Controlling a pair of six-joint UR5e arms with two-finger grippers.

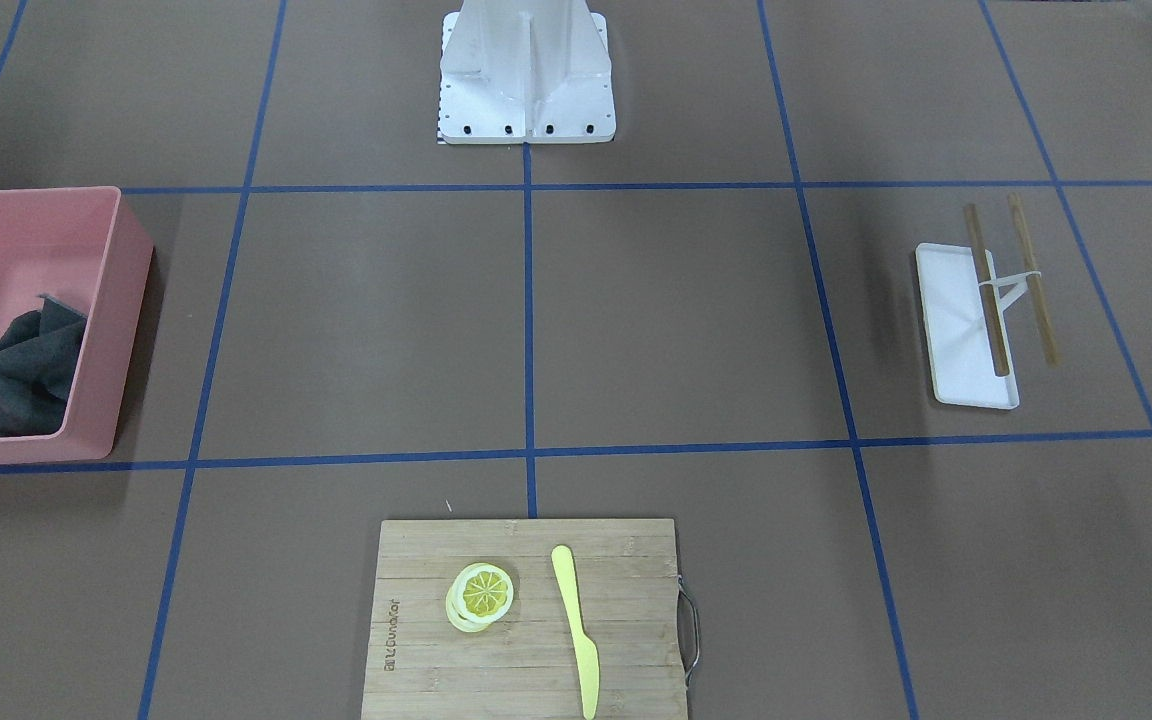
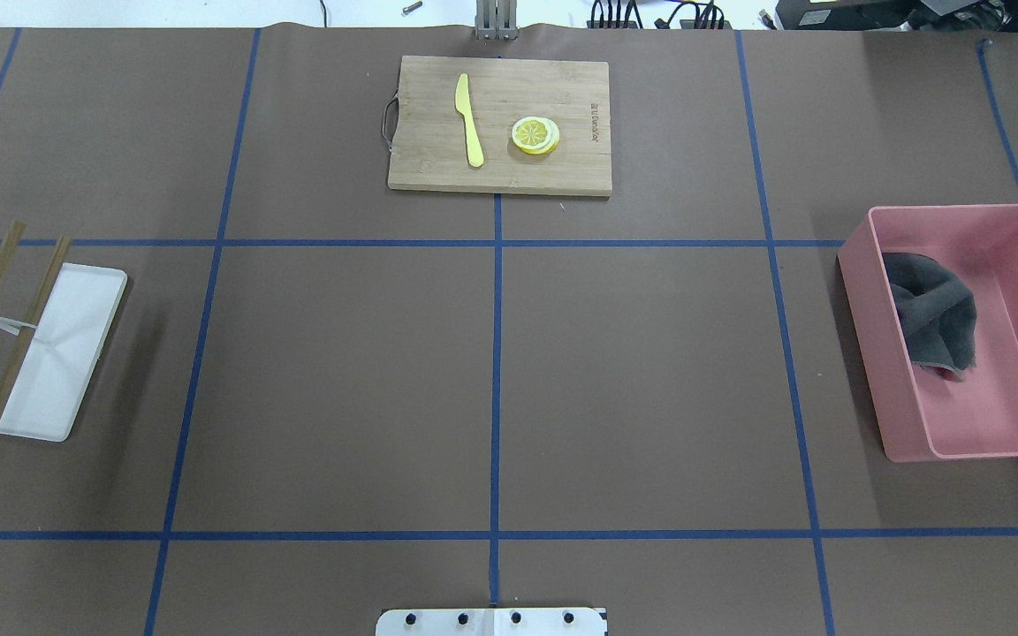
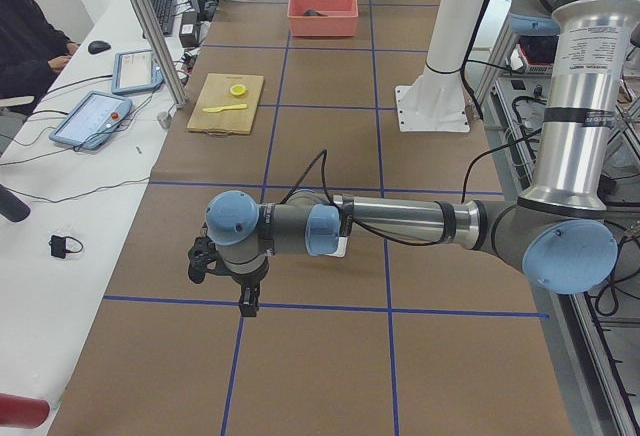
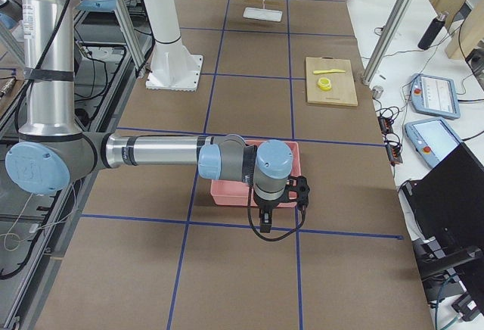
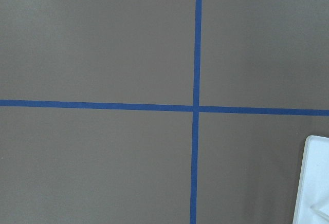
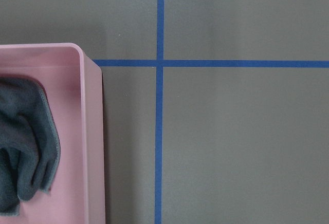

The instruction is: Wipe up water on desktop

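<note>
The brown desktop (image 2: 650, 371) is crossed by blue tape lines; I see no water on it in any view. A dark grey cloth (image 2: 933, 309) lies crumpled in a pink bin (image 2: 867, 265) at the right; it also shows in the right wrist view (image 6: 23, 152). My left gripper (image 3: 246, 302) shows only in the exterior left view, above the desktop near the white tray; I cannot tell if it is open or shut. My right gripper (image 4: 265, 222) shows only in the exterior right view, just past the pink bin; I cannot tell its state.
A bamboo cutting board (image 2: 500, 177) at the far middle carries a yellow knife (image 2: 469, 119) and lemon slices (image 2: 535, 135). A white tray (image 2: 67, 353) with two bamboo sticks (image 2: 32, 327) across it lies at the left. The robot's base plate (image 2: 491, 623) is at the near edge.
</note>
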